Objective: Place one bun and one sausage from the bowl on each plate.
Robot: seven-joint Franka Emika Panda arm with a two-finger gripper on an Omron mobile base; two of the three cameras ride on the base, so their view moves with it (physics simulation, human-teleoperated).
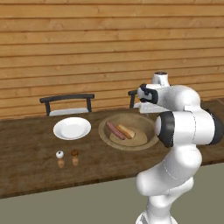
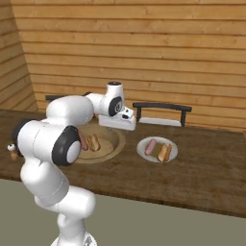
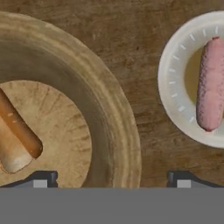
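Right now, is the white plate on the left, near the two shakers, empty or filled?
Empty. The left plate shows only bare white surface, while a sausage and a bun lie in the bowl.

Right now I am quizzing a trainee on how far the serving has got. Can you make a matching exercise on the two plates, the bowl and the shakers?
Things:
1. plate near the shakers
2. plate on the bowl's other side
3. bowl
4. shakers

States:
A. white, with a sausage and a bun on it
B. wooden, with a sausage and a bun in it
C. standing on the table in front of a plate
D. nothing on it

Pairs: 1-D, 2-A, 3-B, 4-C
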